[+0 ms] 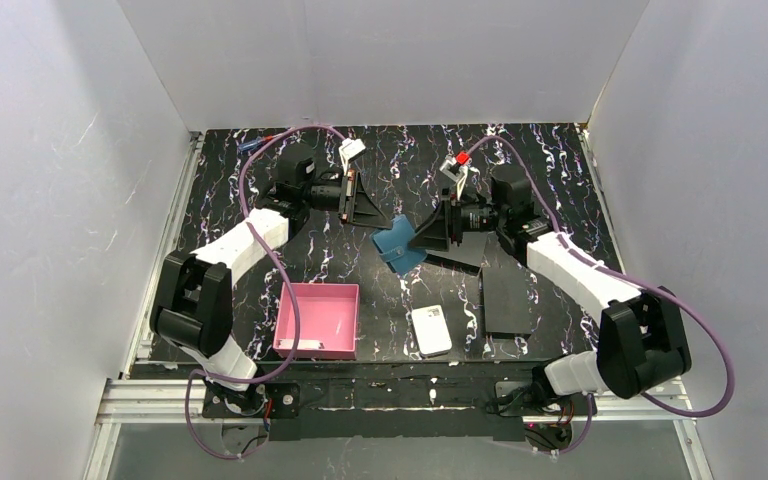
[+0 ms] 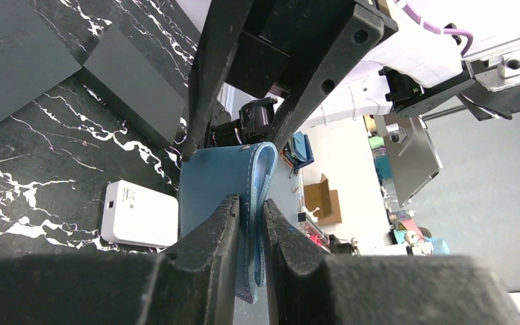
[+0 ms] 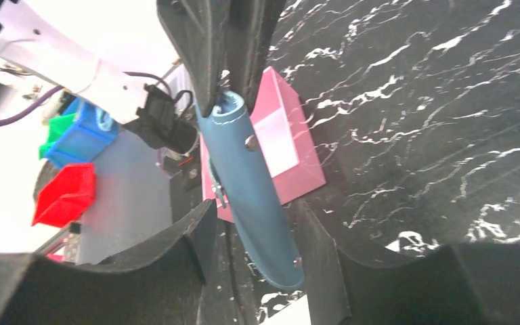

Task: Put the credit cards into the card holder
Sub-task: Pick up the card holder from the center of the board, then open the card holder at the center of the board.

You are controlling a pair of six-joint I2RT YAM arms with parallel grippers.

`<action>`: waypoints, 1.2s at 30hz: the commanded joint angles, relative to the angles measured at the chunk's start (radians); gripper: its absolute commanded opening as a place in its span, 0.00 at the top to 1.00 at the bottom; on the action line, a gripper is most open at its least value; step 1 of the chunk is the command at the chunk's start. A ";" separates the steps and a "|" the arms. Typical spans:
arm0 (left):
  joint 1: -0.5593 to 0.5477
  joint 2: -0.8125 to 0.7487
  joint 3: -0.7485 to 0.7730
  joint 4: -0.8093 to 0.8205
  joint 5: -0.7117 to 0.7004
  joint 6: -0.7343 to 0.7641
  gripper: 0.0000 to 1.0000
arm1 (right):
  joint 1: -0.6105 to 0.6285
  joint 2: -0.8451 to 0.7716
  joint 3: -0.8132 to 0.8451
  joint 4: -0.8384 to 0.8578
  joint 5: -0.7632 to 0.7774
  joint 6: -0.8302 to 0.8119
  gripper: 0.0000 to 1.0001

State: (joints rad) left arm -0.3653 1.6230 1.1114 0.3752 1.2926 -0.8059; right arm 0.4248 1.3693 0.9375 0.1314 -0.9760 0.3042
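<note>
The card holder (image 1: 398, 250), a teal-blue fold-over wallet, hangs above the mat between my two grippers. My left gripper (image 1: 387, 222) is shut on its edge; in the left wrist view (image 2: 250, 203) both fingers pinch the wallet's (image 2: 210, 183) folded layers. My right gripper (image 1: 420, 240) is open, and in the right wrist view (image 3: 254, 206) its fingers stand either side of the wallet (image 3: 250, 183) with gaps. I see no credit cards for sure. A pale rectangular patch (image 3: 275, 139) lies in the pink tray; I cannot tell whether it is a card.
A pink square tray (image 1: 317, 320) sits front left. A white rounded-corner block (image 1: 431, 330) lies front centre and also shows in the left wrist view (image 2: 139, 213). Flat black rectangles (image 1: 505, 290) lie under and beside the right arm. White walls enclose the mat.
</note>
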 commanded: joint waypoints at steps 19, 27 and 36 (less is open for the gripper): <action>0.109 -0.086 0.007 -0.081 -0.164 0.013 0.36 | 0.037 0.008 -0.072 0.213 0.355 0.265 0.99; 0.042 -0.160 0.126 -0.686 -0.740 0.416 0.36 | 0.089 0.034 0.003 0.027 0.788 0.384 0.99; -0.206 -0.252 0.069 -0.688 -1.153 0.511 0.45 | 0.228 0.085 0.069 -0.044 1.056 0.533 0.99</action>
State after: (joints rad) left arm -0.5213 1.4185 1.2026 -0.2607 0.3607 -0.3790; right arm 0.6086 1.4544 0.9516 0.0906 -0.0845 0.7456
